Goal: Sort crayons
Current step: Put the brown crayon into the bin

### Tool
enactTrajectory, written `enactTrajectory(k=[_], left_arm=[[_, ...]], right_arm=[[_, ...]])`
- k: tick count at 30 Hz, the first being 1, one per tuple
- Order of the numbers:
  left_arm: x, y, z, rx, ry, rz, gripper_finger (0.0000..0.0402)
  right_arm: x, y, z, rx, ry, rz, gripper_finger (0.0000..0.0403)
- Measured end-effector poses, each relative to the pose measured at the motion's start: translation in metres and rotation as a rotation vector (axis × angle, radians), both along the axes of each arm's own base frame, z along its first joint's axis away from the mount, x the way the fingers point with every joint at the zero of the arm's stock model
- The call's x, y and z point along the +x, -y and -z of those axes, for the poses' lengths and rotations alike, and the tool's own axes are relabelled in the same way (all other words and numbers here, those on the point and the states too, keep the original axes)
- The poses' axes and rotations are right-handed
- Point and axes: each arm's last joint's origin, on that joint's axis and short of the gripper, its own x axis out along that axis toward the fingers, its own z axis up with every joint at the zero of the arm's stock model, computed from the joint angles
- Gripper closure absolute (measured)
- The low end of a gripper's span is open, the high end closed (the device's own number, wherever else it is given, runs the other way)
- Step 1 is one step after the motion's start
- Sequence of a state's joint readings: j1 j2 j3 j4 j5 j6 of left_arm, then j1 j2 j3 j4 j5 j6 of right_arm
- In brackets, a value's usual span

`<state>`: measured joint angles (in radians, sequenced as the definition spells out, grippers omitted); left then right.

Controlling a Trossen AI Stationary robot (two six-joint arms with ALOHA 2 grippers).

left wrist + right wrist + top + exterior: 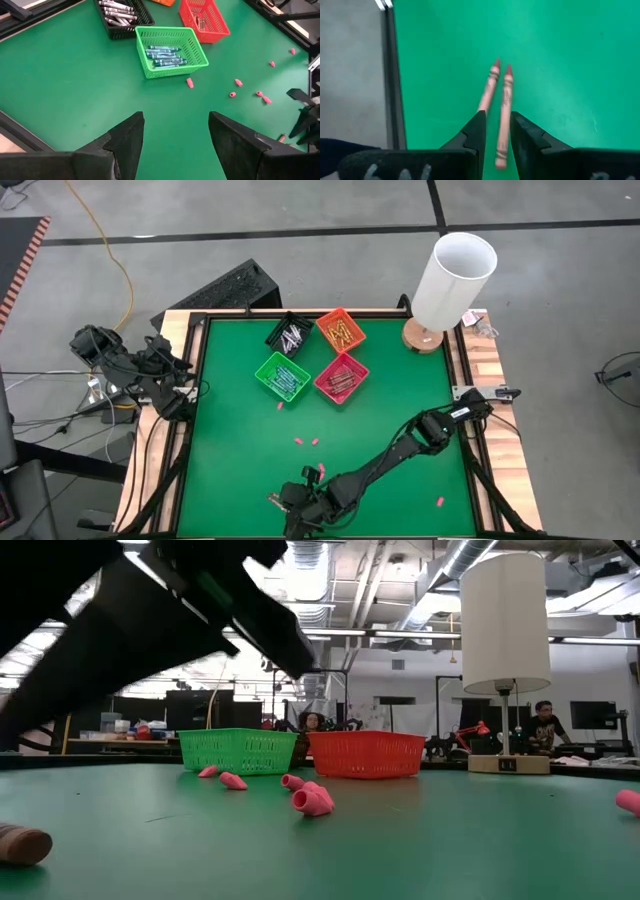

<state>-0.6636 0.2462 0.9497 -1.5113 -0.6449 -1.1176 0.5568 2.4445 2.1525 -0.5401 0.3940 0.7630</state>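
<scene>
Two brown-red crayons [489,90] lie side by side near the table's near edge, seen small in the high view [272,499]. My right gripper [497,137] [296,505] is there, pointing toward the table's left, part open above one of them [504,107]. The other crayon lies just beside it, its back end hidden by one finger. One crayon end shows on the table in the low view [22,844]. My left gripper [176,145] [175,385] waits open and empty at the table's left edge, facing the bins. My right gripper is above the crayon's back half [502,145], its two fingers parted. The fingers hover above the crayon, and its blunt end shows between them. The pointed end [508,70] sticks out ahead of the fingertips. The crayon lies on the table.
Four bins stand at the far middle: black [289,333] with grey crayons, orange [340,330], green [283,376] with blue crayons, red [342,377]. Pink bits [307,442] lie scattered on the green mat. A white lamp [452,275] stands at the far right corner.
</scene>
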Motion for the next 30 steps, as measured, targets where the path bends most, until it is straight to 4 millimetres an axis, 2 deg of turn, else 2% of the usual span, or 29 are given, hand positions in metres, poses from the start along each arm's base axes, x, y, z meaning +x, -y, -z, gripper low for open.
enactTrajectory(k=[23, 26, 30], left_arm=[[0.000, 0.000, 0.000, -0.013, -0.001, -0.005, 0.0189], [0.000, 0.000, 0.000, -0.012, -0.001, -0.005, 0.0189], [0.000, 0.000, 0.000, -0.005, -0.002, 0.000, 0.0189]], right_arm=[[0.006, 0.002, 0.039, -0.046, -0.075, 0.011, 0.0313], [0.003, 0.004, 0.042, -0.052, -0.109, 0.037, 0.0324], [0.000, 0.006, 0.044, -0.064, -0.151, 0.050, 0.0359]])
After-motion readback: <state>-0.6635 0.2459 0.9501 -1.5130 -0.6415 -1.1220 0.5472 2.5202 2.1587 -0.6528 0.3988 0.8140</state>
